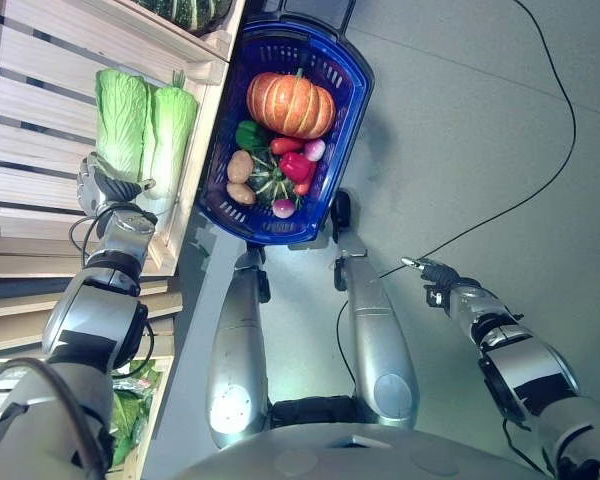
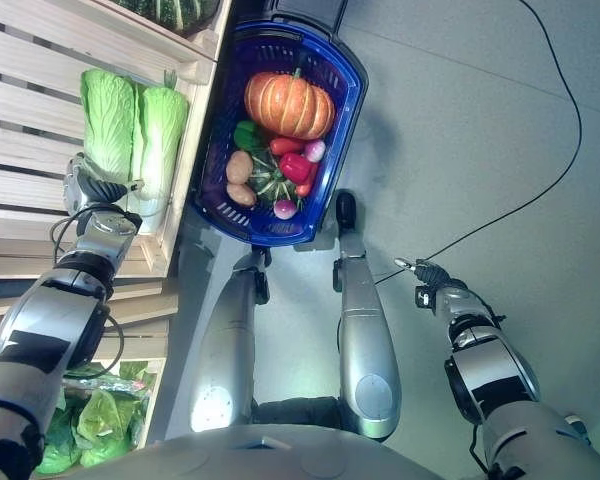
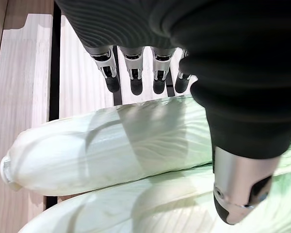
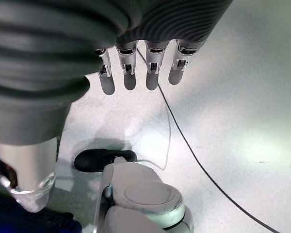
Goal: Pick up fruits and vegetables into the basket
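Basket (image 1: 352, 70), upper centre: pumpkin (image 1: 290, 104), potatoes, peppers loaded.
Left: two napa cabbages (image 1: 121, 118), probably more.
Left hand (image 1: 98, 185): spread over cabbage.
Right hand (image 1: 438, 272): spread, empty.

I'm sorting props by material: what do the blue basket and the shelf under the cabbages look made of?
The blue basket looks like moulded plastic: glossy, with a regular slotted lattice in its walls. The shelf looks like pale unfinished wood: matte planks with fine grain and dark gaps between them. The cabbages lie on it.
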Tool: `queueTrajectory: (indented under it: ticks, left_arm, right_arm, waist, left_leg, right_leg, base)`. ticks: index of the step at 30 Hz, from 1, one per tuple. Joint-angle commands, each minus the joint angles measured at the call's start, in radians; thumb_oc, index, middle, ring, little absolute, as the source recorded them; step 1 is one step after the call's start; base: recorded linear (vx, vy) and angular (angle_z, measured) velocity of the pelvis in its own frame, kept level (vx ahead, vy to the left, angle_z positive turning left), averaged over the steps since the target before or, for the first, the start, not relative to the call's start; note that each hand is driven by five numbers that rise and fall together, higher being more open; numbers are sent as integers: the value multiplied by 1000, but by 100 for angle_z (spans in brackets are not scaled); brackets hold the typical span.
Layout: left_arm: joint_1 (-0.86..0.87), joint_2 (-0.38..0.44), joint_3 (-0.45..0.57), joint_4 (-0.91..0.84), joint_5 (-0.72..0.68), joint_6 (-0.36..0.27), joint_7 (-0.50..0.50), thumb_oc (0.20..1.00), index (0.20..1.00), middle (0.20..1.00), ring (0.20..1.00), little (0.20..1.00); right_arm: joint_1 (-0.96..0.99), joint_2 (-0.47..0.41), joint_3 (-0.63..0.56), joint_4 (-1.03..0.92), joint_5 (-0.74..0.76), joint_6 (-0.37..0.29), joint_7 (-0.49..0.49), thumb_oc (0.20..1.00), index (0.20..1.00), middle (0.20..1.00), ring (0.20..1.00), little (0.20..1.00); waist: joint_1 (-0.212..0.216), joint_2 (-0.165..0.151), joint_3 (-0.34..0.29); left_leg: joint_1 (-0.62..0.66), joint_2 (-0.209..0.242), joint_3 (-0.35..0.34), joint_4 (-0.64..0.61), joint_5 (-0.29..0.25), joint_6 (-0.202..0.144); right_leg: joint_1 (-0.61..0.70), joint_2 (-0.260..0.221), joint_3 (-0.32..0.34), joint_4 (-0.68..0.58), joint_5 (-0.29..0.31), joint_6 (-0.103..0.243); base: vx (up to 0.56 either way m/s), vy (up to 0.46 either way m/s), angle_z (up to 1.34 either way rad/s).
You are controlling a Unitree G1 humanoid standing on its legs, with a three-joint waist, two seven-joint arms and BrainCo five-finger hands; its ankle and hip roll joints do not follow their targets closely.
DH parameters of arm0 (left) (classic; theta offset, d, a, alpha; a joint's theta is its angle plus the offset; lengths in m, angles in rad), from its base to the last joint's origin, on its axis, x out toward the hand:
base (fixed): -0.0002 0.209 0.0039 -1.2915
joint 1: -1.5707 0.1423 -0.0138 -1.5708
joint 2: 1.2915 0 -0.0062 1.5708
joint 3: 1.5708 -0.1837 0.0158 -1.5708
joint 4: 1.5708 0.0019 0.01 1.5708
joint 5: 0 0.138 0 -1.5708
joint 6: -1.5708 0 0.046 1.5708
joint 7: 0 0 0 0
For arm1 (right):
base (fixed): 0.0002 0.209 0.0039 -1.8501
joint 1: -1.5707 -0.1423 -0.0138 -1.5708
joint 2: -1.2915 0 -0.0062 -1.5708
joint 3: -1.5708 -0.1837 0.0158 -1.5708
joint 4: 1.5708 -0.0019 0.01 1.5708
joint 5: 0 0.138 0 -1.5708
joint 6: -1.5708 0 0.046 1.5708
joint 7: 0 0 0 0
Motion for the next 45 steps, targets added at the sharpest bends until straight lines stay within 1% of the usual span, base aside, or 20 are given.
queueTrajectory:
  ticks: [1, 5, 8, 12, 13, 14, 15, 18, 27, 33, 41, 43, 44, 45]
  left_arm:
    - [4, 60, 14, 81, -29, 23, 1, 1000, 1000, 1000, 1000, 1000]
    - [-10, 66, 8, 89, -29, 43, -19, 1000, 1000, 1000, 1000, 1000]
    - [-20, 61, -3, 99, -37, 67, -74, 1000, 1000, 1000, 1000, 1000]
    - [-24, 56, -14, 108, -49, 86, -116, 1000, 1000, 1000, 1000, 1000]
    - [-24, 53, -16, 111, -51, 89, -130, 944, 944, 944, 944, 944]
    - [-24, 51, -18, 115, -52, 91, -142, 846, 846, 846, 846, 846]
    - [-25, 50, -21, 116, -55, 95, -153, 548, 548, 548, 548, 548]
    - [-27, 48, -31, 121, -65, 95, -186, 200, 200, 200, 200, 200]
    - [-32, 42, -48, 118, -83, 63, -249, 200, 200, 200, 200, 200]
    - [-29, 36, -43, 116, -109, 39, -265, 200, 200, 200, 200, 200]
    - [-21, 35, -18, 91, -200, -53, -271, 200, 200, 200, 200, 200]
    - [-16, 38, 1, 75, -239, -97, -255, 200, 200, 200, 200, 200]
    - [-11, 39, 7, 71, -250, -110, -252, 200, 200, 200, 200, 200]
    - [-7, 44, 18, 61, -270, -140, -244, 200, 200, 200, 200, 200]
  right_arm:
    - [29, -42, 31, 28, 24, 15, 9, 1000, 1000, 1000, 1000, 1000]
    - [26, -44, 34, 24, 30, 17, 6, 1000, 1000, 1000, 1000, 1000]
    - [18, -46, 37, 20, 33, 26, 3, 1000, 1000, 1000, 1000, 1000]
    - [19, -49, 38, 17, 32, 22, 6, 1000, 1000, 1000, 1000, 1000]
    - [16, -49, 40, 17, 33, 21, 5, 1000, 1000, 1000, 1000, 1000]
    - [14, -49, 41, 17, 34, 21, 4, 1000, 1000, 1000, 1000, 1000]
    - [12, -50, 41, 15, 34, 22, 3, 1000, 1000, 1000, 1000, 1000]
    - [5, -57, 46, 14, 34, 26, 8, 1000, 1000, 1000, 1000, 1000]
    - [-1, -59, 46, 14, 36, 22, 9, 1000, 1000, 1000, 1000, 1000]
    - [-8, -59, 46, 12, 40, 27, 12, 1000, 1000, 1000, 1000, 1000]
    - [-16, -58, 42, 14, 47, 17, 13, 1000, 1000, 1000, 1000, 1000]
    - [-20, -59, 35, 17, 61, 5, 6, 1000, 1000, 1000, 1000, 1000]
    - [-17, -60, 34, 17, 68, -3, 5, 1000, 1000, 1000, 1000, 1000]
    - [-15, -62, 29, 17, 82, -19, 5, 1000, 1000, 1000, 1000, 1000]
  waist:
    - [11, -13, -33]
    - [10, -16, -33]
    - [9, -18, -33]
    - [6, -20, -33]
    - [6, -19, -33]
    - [5, -19, -33]
    - [5, -19, -33]
    - [3, -21, -33]
    - [3, -21, -33]
    - [4, -22, -33]
    - [7, -13, -33]
    - [9, -10, -33]
    - [10, -9, -33]
    - [12, -8, -33]
  left_leg:
    - [-62, -35, 17, -16, 22, 14]
    - [-72, -35, 17, -14, 23, 14]
    - [-77, -34, 18, -22, 27, 14]
    - [-80, -34, 20, -27, 29, 14]
    - [-82, -35, 21, -27, 30, 14]
    - [-83, -35, 22, -28, 31, 14]
    - [-84, -35, 22, -29, 31, 13]
    - [-87, -33, 23, -35, 35, 12]
    - [-86, -34, 24, -54, 45, 11]
    - [-78, -36, 24, -65, 49, 11]
    - [-59, -38, 24, -88, 61, 9]
    - [-51, -38, 25, -92, 61, 8]
    - [-45, -38, 25, -91, 56, 8]
    - [-41, -39, 24, -92, 55, 7]
  right_leg:
    - [3, 40, -51, 110, -148, -2]
    - [-7, 42, -51, 112, -146, -2]
    - [-14, 44, -50, 109, -144, -1]
    - [-18, 45, -50, 103, -140, 0]
    - [-20, 46, -51, 103, -139, 0]
    - [-22, 47, -51, 102, -139, 0]
    - [-23, 47, -51, 101, -138, 1]
    - [-27, 48, -50, 95, -134, 1]
    - [-26, 51, -52, 81, -128, 3]
    - [-20, 52, -55, 74, -125, 3]
    - [-1, 49, -58, 56, -117, 5]
    - [7, 46, -61, 51, -116, 6]
    - [13, 46, -61, 53, -122, 6]
    - [17, 45, -61, 52, -122, 6]
  base:
    - [0, 0, 0]
    - [0, 0, 0]
    - [0, 0, 0]
    - [0, 0, 0]
    - [0, 0, 0]
    - [0, 0, 0]
    - [0, 0, 0]
    - [0, 0, 0]
    - [0, 0, 0]
    - [0, 0, 0]
    - [0, 0, 0]
    - [0, 0, 0]
    - [0, 0, 0]
    - [1, -38, 2]
